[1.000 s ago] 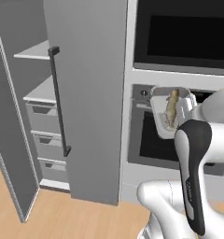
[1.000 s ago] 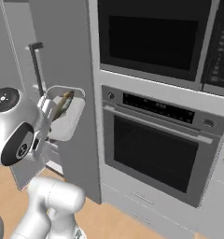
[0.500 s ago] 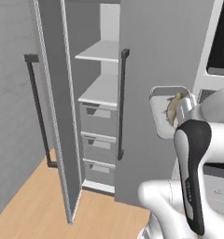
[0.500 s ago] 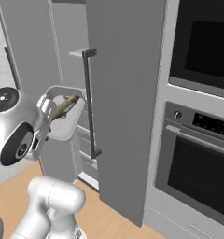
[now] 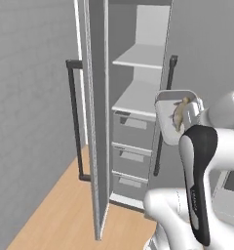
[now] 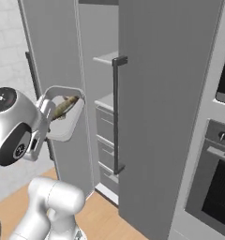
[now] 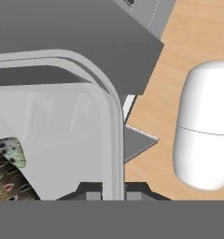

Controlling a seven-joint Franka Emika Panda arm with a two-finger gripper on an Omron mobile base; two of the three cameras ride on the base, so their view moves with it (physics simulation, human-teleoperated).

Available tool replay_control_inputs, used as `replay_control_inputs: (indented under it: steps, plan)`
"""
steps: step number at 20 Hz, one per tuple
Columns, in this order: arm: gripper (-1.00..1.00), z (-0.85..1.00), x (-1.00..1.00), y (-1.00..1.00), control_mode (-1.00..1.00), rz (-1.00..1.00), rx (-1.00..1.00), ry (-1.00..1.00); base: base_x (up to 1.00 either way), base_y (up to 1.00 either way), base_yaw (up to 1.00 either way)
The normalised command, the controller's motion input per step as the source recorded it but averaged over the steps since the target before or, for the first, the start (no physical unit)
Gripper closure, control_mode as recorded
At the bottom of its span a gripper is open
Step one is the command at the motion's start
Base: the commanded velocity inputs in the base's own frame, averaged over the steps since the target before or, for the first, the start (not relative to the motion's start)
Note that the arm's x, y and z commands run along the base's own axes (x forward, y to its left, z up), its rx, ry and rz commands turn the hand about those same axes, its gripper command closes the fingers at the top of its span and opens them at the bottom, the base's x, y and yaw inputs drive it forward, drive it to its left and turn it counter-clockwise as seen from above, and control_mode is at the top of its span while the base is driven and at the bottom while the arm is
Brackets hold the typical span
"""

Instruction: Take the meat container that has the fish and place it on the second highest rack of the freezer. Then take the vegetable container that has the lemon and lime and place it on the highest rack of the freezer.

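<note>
Meat container (image 5: pixel 170 113) with fish (image 5: pixel 179 113) held by rim in closed tool (image 7: pixel 113 193), tilted. Judged light, rigid; fish loose, may slide. Freezer (image 5: pixel 138 73) racks ahead of tool, door open.

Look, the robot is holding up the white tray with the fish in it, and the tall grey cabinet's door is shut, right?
Not quite. The end effector does hold the white tray with the fish in it, but the freezer door is open: the left base view shows its shelves and drawers inside.
</note>
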Motion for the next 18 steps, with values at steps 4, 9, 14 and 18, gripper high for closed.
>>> replay_control_inputs:
  steps: [4,9,14,18]
  plan:
    - [1.00,0.00,0.00,0.00,1.00,0.00,0.00,0.00,0.38,-0.07,0.18]
    - [1.00,0.00,0.00,0.00,1.00,0.00,0.00,0.00,0.67,0.29,0.00]
    - [1.00,0.00,0.00,0.00,1.00,0.00,0.00,0.00,0.19,0.09,-0.22]
    - [1.00,0.00,0.00,0.00,1.00,0.00,0.00,0.00,-0.22,0.09,-0.45]
